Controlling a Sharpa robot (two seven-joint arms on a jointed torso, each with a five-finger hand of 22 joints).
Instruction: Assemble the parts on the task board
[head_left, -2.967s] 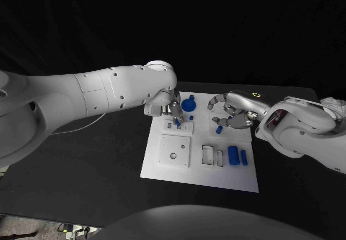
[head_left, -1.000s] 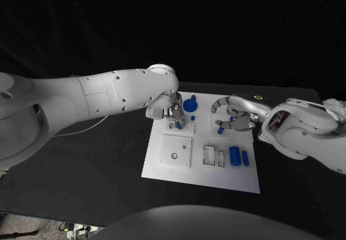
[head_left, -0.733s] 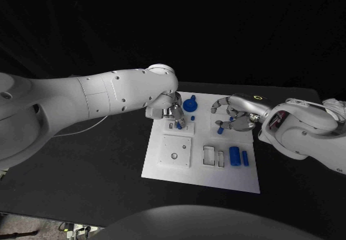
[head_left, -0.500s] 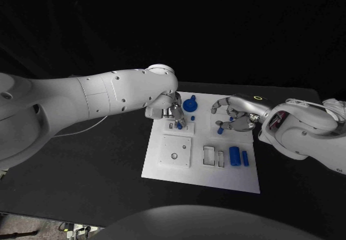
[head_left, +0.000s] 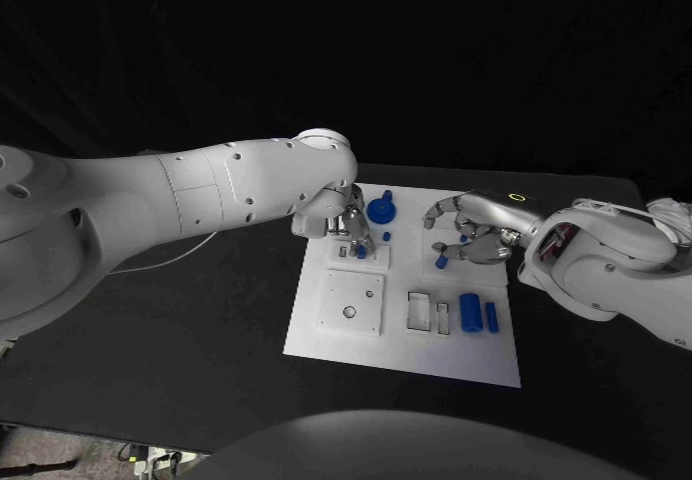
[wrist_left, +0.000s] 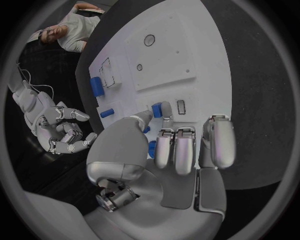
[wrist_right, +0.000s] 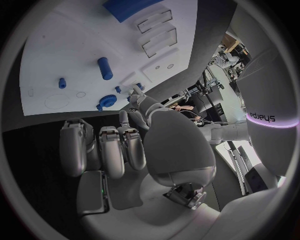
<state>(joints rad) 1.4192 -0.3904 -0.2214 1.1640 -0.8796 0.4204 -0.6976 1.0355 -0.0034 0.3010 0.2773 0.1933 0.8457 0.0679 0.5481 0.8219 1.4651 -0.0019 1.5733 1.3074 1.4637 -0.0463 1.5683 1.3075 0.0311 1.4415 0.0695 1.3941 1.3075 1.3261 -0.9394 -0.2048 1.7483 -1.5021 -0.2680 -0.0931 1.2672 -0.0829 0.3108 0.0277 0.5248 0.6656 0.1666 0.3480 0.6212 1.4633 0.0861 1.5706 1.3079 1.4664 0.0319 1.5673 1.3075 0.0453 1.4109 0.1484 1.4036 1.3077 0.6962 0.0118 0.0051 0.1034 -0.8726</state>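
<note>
In the head view's centre, the silver left hand (head_left: 340, 222) is pinching a small blue peg (head_left: 359, 250) over the flat white task board (head_left: 404, 345); the silver right hand (head_left: 473, 232) is hovering beside, fingers curled, holding nothing.

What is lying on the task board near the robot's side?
On the task board: a blue cylinder, a thinner blue pin beside it, rectangular slots and a square plate with holes. The far end is partly covered by the left hand.
</note>
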